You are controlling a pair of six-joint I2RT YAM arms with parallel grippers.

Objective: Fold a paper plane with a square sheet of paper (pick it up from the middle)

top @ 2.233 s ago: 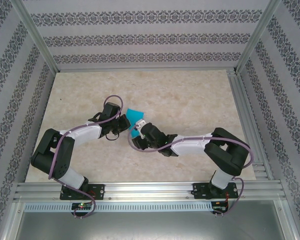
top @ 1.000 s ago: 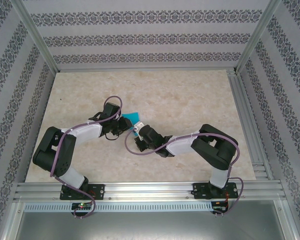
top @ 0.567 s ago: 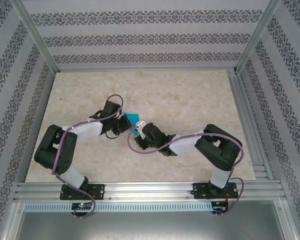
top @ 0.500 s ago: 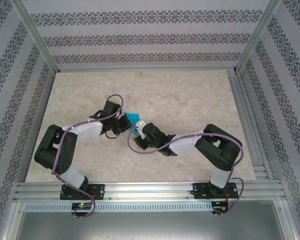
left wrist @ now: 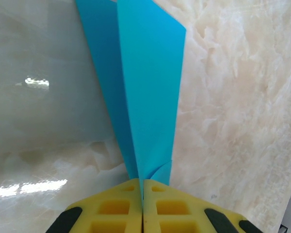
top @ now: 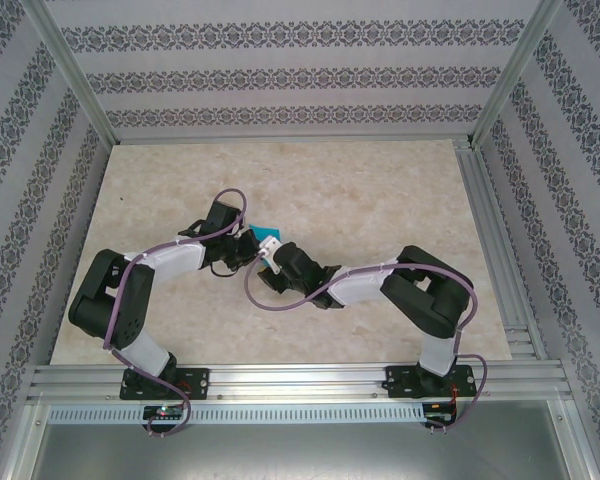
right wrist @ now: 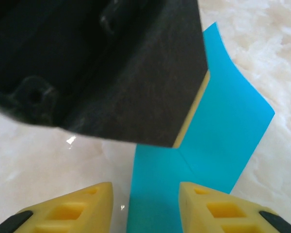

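Pinching the paper plane [left wrist: 148, 87], left tool [left wrist: 142, 189] crowds right tool [right wrist: 145, 196]

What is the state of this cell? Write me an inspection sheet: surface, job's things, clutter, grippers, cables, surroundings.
Surface: beige marbled table, glossy, with light reflections.
Job's things: blue paper, folded into a narrow layered wedge with a centre crease, at mid-table where the two wrists meet.
Clutter: nothing seen.
Grippers: left gripper shut on the paper's narrow end; right gripper open, fingers spread over the paper, not gripping it.
Cables: purple cable looping along each arm.
Surroundings: patterned walls on three sides; aluminium frame along the near edge.
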